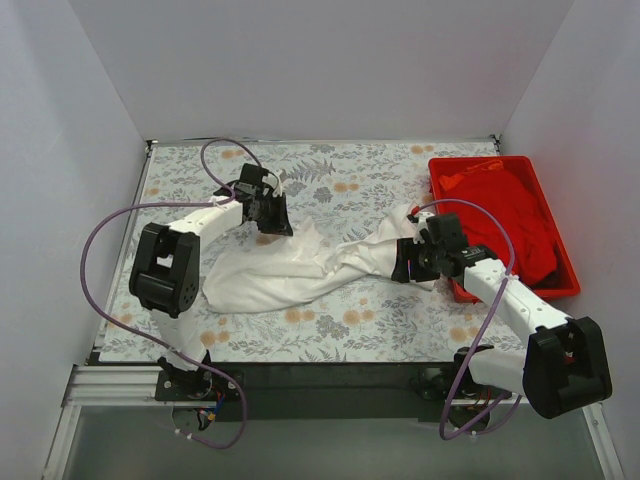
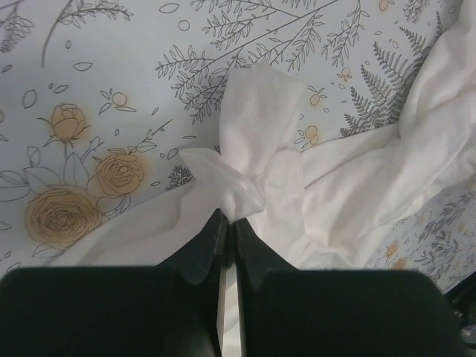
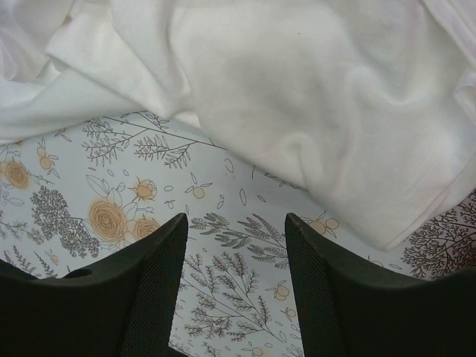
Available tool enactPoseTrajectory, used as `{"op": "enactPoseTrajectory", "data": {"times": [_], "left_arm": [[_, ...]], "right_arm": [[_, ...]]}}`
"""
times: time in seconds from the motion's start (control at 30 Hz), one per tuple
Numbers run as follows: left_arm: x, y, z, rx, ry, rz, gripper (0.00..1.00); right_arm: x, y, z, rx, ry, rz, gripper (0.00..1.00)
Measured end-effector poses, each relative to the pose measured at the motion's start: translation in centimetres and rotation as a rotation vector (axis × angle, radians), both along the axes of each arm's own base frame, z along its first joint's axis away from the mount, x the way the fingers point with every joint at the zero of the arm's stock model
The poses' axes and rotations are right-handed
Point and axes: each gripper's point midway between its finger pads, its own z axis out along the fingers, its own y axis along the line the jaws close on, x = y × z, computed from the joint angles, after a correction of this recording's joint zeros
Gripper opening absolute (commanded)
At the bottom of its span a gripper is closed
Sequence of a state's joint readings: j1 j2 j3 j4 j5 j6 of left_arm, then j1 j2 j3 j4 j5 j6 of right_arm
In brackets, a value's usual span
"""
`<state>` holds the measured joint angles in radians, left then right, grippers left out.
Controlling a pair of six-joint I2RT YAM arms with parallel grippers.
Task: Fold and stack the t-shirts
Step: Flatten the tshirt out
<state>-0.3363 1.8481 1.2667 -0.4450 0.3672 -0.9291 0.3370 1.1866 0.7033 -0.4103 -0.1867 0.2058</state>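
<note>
Flattening step: left end effector pinches shut on a corner of the white shirt, which lies bunched on the tabletop; right end effector hovers open beside its other end, so next probably a right-side grasp, then a pull taut; red shirt sits in the tray.

Floral tablecloth, white t-shirt, red tray

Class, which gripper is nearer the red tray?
Right. The right gripper sits just beside the red tray; the left gripper is far across the table, pinching the white shirt.
</note>
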Motion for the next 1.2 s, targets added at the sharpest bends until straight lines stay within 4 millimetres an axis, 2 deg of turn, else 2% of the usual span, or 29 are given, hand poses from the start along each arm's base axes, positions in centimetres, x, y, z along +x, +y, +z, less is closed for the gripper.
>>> {"op": "enactPoseTrajectory", "data": {"times": [0.2,0.3,0.4,0.47,0.57,0.63,0.7,0.73,0.8,0.83,0.93,1.0,1.07,1.17,1.2], "left_arm": [[1.0,2.0,3.6,0.088,-0.134,0.050,0.00],[2.4,3.2,5.8,0.147,-0.220,0.084,0.00],[5.0,4.3,8.1,0.196,-0.299,0.133,0.00],[7.7,5.0,9.9,0.219,-0.354,0.175,0.00],[12.3,5.3,13.0,0.235,-0.436,0.233,0.00],[14.4,5.4,15.0,0.226,-0.486,0.261,0.00],[15.1,5.5,16.9,0.219,-0.525,0.280,0.00],[14.8,5.6,17.7,0.218,-0.535,0.286,0.00],[13.2,5.7,19.3,0.211,-0.552,0.293,0.00],[11.7,5.8,20.1,0.200,-0.559,0.300,0.00],[5.7,6.7,22.4,0.153,-0.566,0.323,0.00],[0.4,7.8,24.4,0.096,-0.600,0.351,0.00],[-4.5,9.5,27.2,0.019,-0.685,0.400,0.00],[-9.6,11.5,29.5,-0.076,-0.784,0.463,0.00],[-10.8,12.0,29.7,-0.100,-0.801,0.479,0.00]], "right_arm": [[0.3,-0.5,-0.3,-0.028,-0.001,-0.017,0.61],[0.5,-0.6,-0.6,-0.040,0.005,-0.021,0.61],[0.9,-0.6,-0.7,-0.052,0.011,-0.027,0.61],[1.4,-0.5,-0.6,-0.055,0.012,-0.029,0.61],[2.7,-0.1,0.5,-0.047,-0.012,-0.031,0.61],[3.6,0.3,1.6,-0.036,-0.043,-0.031,0.61],[4.5,0.6,2.8,-0.022,-0.083,-0.032,0.60],[4.8,0.6,3.2,-0.016,-0.100,-0.033,0.60],[4.7,0.5,4.0,-0.012,-0.124,-0.037,0.60],[4.7,0.5,4.4,-0.011,-0.136,-0.040,0.60],[4.3,0.0,5.8,-0.002,-0.193,-0.052,0.59],[3.7,-0.5,6.5,-0.004,-0.231,-0.067,0.59],[3.2,-1.1,6.7,-0.014,-0.253,-0.083,0.59],[3.2,-1.7,6.3,-0.042,-0.250,-0.099,0.58],[3.3,-1.9,5.9,-0.056,-0.243,-0.105,0.59]]}}
